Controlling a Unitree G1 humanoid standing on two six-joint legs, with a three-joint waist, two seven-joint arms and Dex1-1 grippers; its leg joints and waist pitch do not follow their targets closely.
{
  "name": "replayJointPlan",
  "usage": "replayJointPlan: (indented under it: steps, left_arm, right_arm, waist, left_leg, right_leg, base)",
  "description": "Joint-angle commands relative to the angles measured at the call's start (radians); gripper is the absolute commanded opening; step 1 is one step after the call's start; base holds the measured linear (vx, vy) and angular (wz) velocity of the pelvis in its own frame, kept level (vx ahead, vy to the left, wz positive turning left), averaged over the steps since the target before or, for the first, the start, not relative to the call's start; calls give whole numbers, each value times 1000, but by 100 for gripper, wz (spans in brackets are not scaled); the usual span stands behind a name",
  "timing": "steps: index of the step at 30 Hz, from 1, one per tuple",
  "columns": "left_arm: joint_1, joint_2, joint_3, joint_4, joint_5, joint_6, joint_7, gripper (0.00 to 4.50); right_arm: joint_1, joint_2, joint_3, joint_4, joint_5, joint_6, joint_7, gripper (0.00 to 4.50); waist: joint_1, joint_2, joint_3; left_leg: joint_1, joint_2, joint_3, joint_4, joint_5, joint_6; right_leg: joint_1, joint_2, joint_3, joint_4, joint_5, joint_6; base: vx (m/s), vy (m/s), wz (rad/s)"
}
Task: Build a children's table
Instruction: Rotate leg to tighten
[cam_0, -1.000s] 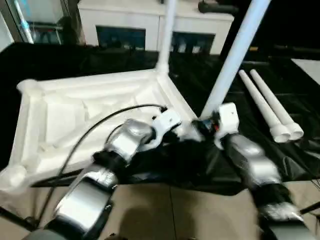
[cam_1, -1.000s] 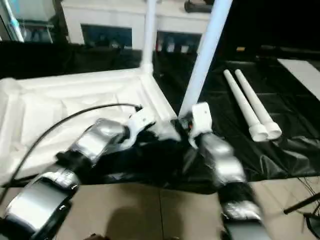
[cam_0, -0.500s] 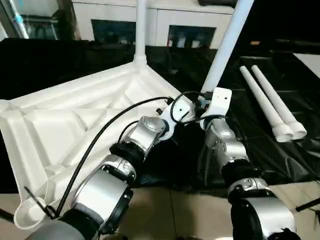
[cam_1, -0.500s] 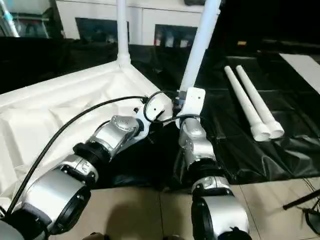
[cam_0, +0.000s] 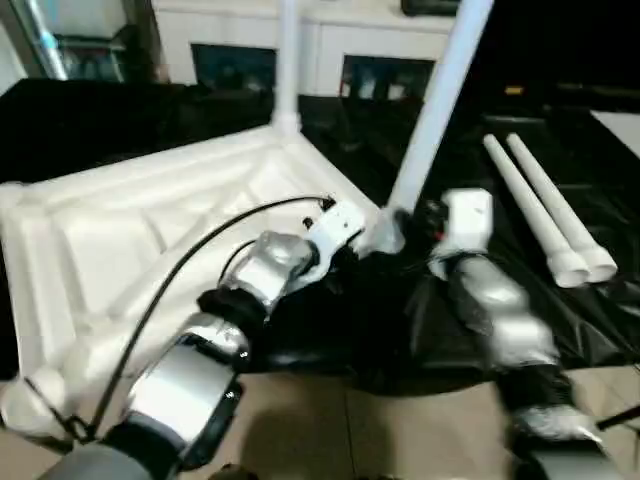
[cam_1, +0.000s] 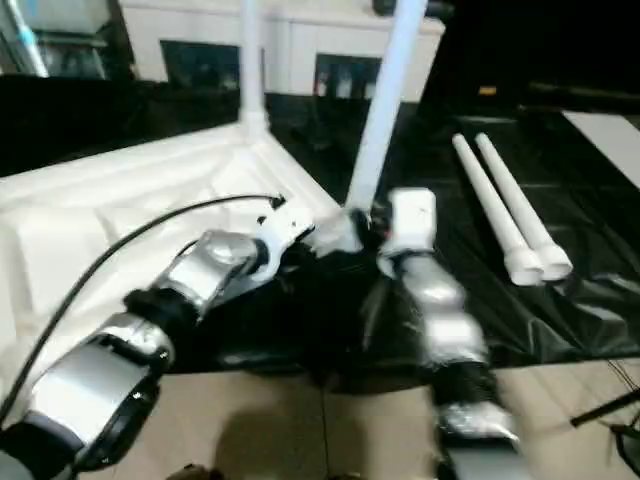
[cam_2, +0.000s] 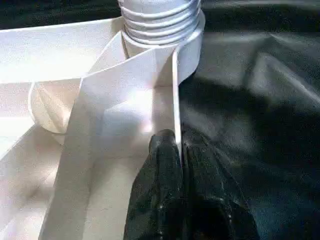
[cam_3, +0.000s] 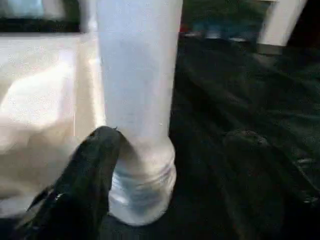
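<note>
On the black-sheeted counter (cam_0: 600, 330) the white tabletop (cam_0: 130, 230) lies underside up, ribs showing, filling the 9 to 11 o'clock part of the head views. One leg (cam_0: 288, 60) stands upright in the far corner socket at 12 o'clock. A second leg (cam_0: 437, 100) leans up toward 1 o'clock from the near corner socket (cam_0: 383, 232), its threaded end (cam_2: 161, 20) sitting at that socket.

Left pincer (cam_2: 179, 150) is pressed together on the thin rim wall of the tabletop just beside that socket, one black finger on each side of the wall. Left forearm runs in from 7 o'clock with a black cable looping over it.

Right pincer (cam_3: 172, 145) is spread around the base of the leaning leg: one finger (cam_3: 95, 165) touches the tube just above the threads, the other finger (cam_3: 250, 165) stands apart from it, over the black sheet. Right forearm comes in from 5 o'clock.

Two spare legs (cam_0: 545, 215) lie side by side, touching, on the sheet at 3 o'clock, wide ends nearer the robot. White cabinet (cam_0: 320, 45) with dark glass doors stands behind the counter at 12 o'clock.
</note>
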Motion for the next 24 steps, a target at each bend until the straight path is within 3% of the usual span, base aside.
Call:
replayJointPlan:
  steps: [1, 4, 5, 9, 12, 18, 19, 24]
  left_arm:
    - [40, 17, -20, -39, -18, -56, -102, 0]
    - [57, 38, -39, -62, -20, -78, -169, 0]
    - [80, 63, -65, -103, -27, -115, -262, 0]
    - [115, 100, -100, -193, -35, -110, -378, 0]
    - [127, 114, -108, -230, -32, -98, -405, 0]
    - [142, 127, -107, -262, -30, -88, -426, 0]
    - [147, 131, -106, -271, -28, -84, -428, 0]
    - [162, 144, -105, -306, -28, -66, -433, 0]
  right_arm:
    - [39, -57, 30, -89, 31, 57, 125, 397]
    - [74, -113, 55, -137, 62, 91, 229, 400]
    - [101, -166, 77, -156, 66, 85, 314, 428]
    - [125, -220, 88, -175, 74, 89, 409, 438]
    - [125, -240, 94, -182, 82, 96, 452, 438]
    - [103, -250, 122, -142, 65, 75, 496, 422]
    - [97, -253, 132, -126, 58, 68, 508, 422]
    - [89, -257, 145, -96, 35, 63, 539, 387]
  waist:
    - [6, -5, -71]
    - [2, -4, -69]
    - [2, -1, -69]
    - [8, 0, -66]
    - [11, 0, -66]
    - [13, -6, -67]
    - [14, -12, -68]
    - [15, -10, -70]
  left_leg:
    - [31, 48, -20, -69, -180, 86]
    - [33, 51, -23, -73, -235, 66]
    - [34, 52, -25, -75, -255, 55]
    - [42, 57, -22, -76, -284, 36]
    - [40, 58, -25, -80, -294, 22]
    - [37, 56, -24, -79, -277, 20]
    - [37, 56, -23, -77, -266, 25]
    - [34, 56, -23, -74, -223, 42]
  right_leg:
    - [54, -53, 29, -65, -118, -220]
    - [49, -54, 29, -72, -200, -210]
    - [48, -55, 28, -76, -226, -207]
    - [37, -55, 32, -77, -242, -218]
    - [39, -56, 30, -74, -246, -215]
    - [40, -59, 31, -75, -250, -205]
    - [41, -61, 31, -73, -249, -205]
    - [43, -59, 30, -67, -205, -212]
  base:
    - [0, 0, 0]
    - [0, 0, 0]
    - [0, 0, 0]
    - [0, 0, 0]
    - [0, 0, 0]
    - [0, 0, 0]
    - [0, 0, 0]
    - [0, 0, 0]
